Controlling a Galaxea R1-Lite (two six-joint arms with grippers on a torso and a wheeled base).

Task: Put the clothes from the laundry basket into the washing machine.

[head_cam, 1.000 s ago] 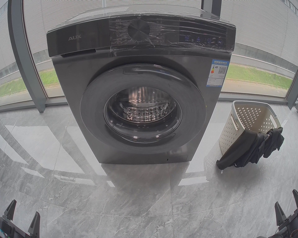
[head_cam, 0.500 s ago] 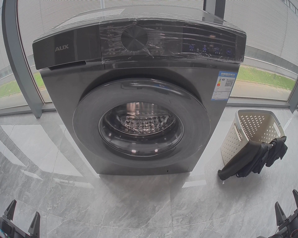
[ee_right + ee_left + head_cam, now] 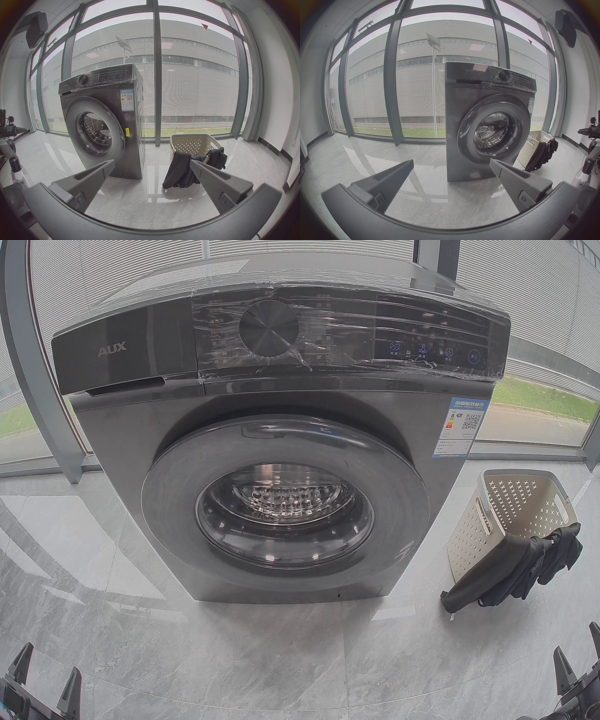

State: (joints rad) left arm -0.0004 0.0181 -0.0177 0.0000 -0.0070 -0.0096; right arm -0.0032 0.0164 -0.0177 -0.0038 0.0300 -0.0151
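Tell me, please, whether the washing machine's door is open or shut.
Shut: the door sits flush against the washing machine, with no gap showing around it.

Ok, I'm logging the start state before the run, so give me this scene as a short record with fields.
washer: on the floor, straight ahead
door: shut
basket: on the floor, to the robot's right of the washer
clothes: dark, draped over the basket's near rim, hanging down its outside
left gripper: open, empty, low on the left
right gripper: open, empty, low on the right
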